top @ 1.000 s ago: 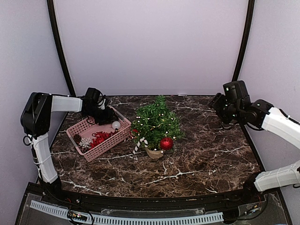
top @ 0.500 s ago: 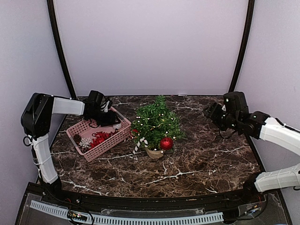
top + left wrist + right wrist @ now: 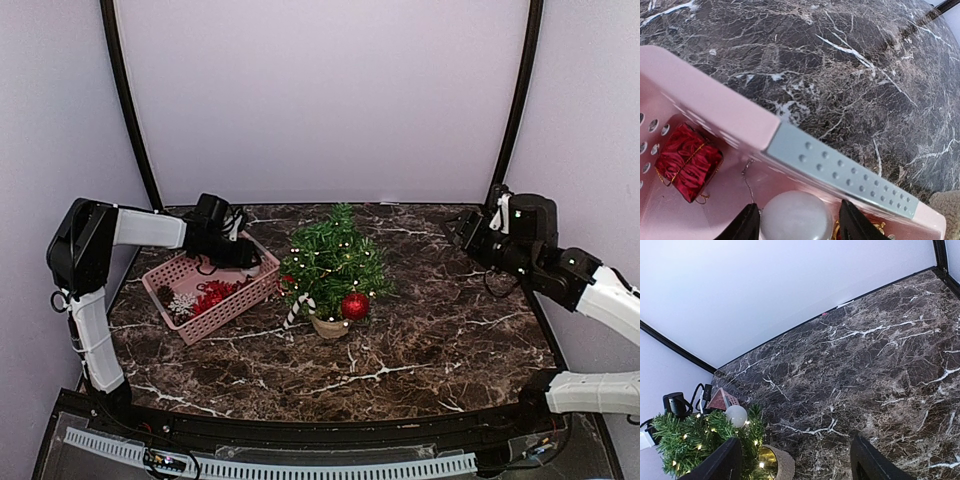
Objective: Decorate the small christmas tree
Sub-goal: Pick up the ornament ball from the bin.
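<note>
Green needles mark the small christmas tree [image 3: 330,260], upright in its tan pot [image 3: 328,325] near the middle of the marble table [image 3: 440,340]. A red ball [image 3: 354,305] and a candy cane [image 3: 297,310] hang low on its near side. Just to its left sits the pink basket [image 3: 205,300] of spare ornaments.

The left gripper [image 3: 797,227] reaches into the basket's far corner, its fingers [image 3: 747,225] on either side of a white ball [image 3: 796,217]. Whether they press it or only flank it I cannot tell. The right gripper [image 3: 792,465] hovers well to the right of the tree, jaws wide with nothing between them.

The ball looks smooth and round, so an off-centre pinch could squirt it out across the basket. Its thin thread [image 3: 746,180] trails toward a red gift box [image 3: 687,162] and might drag that up with it. The fingers sit close under the basket's rim, so a careless lift could catch the wall and tip the light basket or shove it into the branches.

The tree itself looks light on a small base. A push while hanging the ball could topple it or shake off what already hangs there, and the right gripper is too far off to steady the pot.
</note>
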### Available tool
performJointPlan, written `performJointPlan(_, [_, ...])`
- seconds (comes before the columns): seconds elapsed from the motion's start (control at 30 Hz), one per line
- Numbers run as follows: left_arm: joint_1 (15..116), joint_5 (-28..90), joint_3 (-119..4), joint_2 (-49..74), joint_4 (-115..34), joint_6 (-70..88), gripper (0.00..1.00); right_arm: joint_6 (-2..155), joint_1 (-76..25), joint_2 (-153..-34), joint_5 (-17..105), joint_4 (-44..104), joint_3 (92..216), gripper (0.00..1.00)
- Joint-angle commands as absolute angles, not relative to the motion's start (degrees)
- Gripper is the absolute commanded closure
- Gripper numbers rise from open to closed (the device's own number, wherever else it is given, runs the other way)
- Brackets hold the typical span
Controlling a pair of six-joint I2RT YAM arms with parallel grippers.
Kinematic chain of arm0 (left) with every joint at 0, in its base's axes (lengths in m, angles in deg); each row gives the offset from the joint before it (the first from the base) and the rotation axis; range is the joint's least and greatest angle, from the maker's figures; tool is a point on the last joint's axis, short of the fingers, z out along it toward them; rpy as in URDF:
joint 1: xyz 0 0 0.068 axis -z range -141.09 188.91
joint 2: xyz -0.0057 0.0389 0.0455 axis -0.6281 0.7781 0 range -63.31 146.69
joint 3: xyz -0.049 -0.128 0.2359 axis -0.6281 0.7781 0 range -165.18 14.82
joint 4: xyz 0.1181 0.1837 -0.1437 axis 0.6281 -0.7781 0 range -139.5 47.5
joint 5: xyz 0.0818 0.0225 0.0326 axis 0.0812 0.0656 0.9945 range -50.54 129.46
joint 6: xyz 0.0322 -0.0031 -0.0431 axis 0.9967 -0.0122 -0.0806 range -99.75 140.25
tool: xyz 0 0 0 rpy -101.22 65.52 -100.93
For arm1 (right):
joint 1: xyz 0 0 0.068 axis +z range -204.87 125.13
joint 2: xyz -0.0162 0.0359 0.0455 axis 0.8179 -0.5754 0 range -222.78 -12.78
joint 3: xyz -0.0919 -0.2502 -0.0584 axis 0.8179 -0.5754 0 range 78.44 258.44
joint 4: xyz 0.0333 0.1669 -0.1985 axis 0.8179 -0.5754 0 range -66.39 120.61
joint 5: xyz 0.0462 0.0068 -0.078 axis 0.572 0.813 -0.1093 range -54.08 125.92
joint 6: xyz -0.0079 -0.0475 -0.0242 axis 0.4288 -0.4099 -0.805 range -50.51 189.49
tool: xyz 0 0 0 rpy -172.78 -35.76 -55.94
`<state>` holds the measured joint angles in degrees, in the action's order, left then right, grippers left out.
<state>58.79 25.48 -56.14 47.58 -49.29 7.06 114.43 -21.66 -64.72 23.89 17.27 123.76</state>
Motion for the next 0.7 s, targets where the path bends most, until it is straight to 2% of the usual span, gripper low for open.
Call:
performJointPlan(0.0, [60.0, 27.2, -55.0, 45.6, -49.3, 10.0, 0.43, 113.2, -22.0, -61.9, 24.0, 20.3, 121.2, 0.24])
performJointPlan(0.47, [60.8, 32.1, -53.0, 47.2, -48.6, 9.6, 0.42, 113.6, -22.0, -55.6, 22.7, 22.0, 116.4, 0.24])
performJointPlan(0.67, [60.8, 32.9, -51.8, 46.0, -46.7, 8.8, 0.48, 114.5, -22.0, -52.7, 22.3, 22.1, 114.5, 0.25])
